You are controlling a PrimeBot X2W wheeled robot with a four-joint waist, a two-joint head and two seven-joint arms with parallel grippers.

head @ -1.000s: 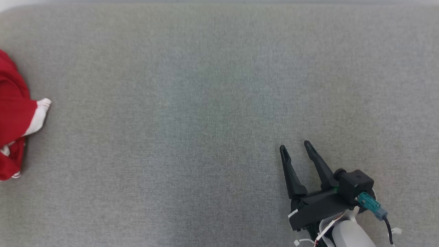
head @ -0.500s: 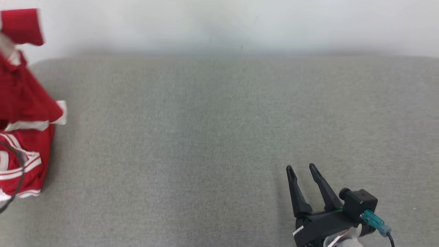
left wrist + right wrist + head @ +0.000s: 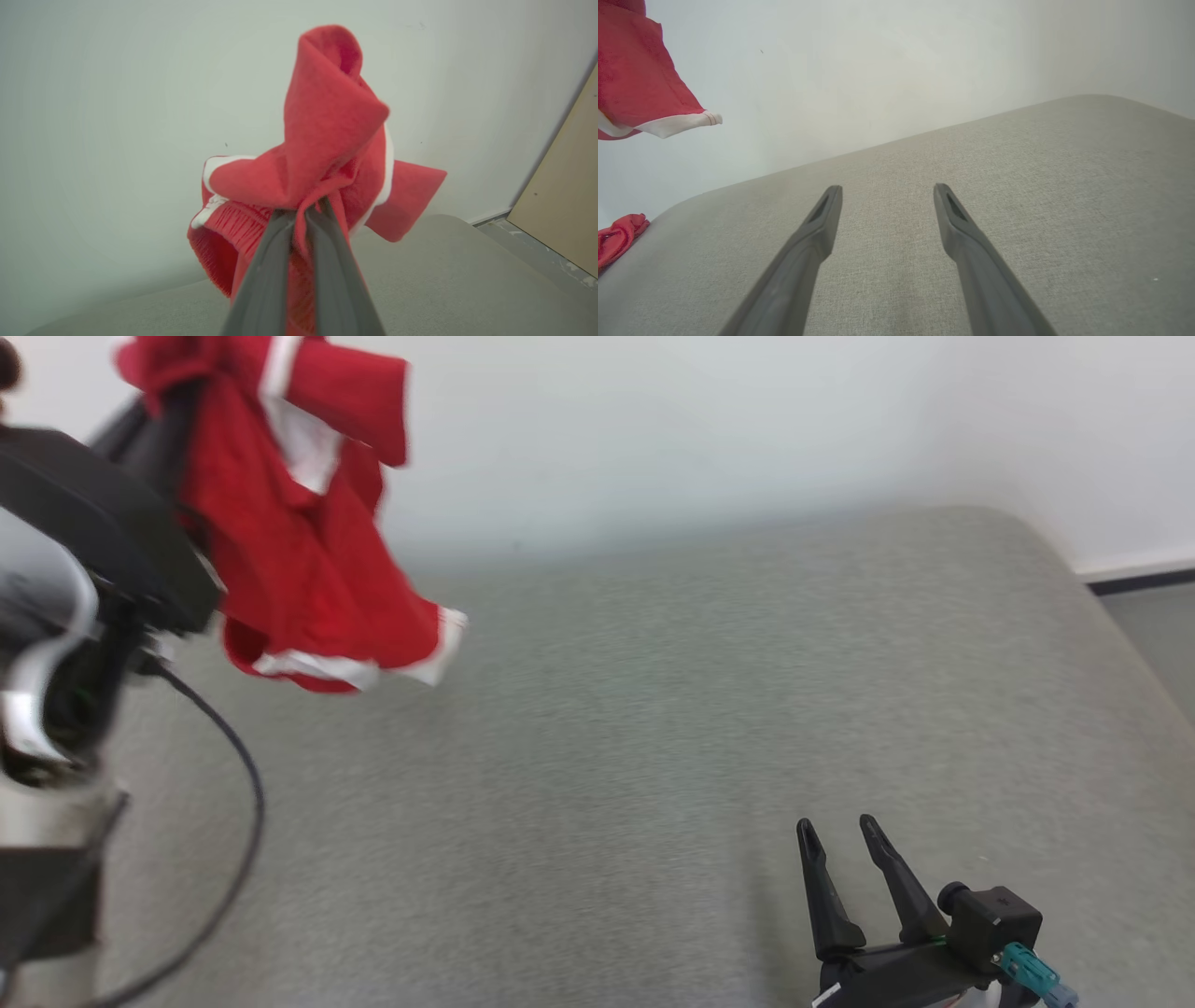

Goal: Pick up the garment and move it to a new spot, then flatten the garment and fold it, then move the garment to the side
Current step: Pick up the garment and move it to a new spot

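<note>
Grey padded surface against white wall. High over surface's left end, left gripper is clenched on red garment, hanging clear of surface. Low over surface's near right, right gripper is spread, empty. A second ago garment sat at surface's left edge.

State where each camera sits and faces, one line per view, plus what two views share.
Head view: on the head, looking down at the grey surface; left arm, open right gripper.
Left wrist view: on the left wrist, facing the wall; left gripper shut on the red garment.
Right wrist view: on the right wrist, along its gripper, across the surface.
Shared: head and right wrist views show the garment.
</note>
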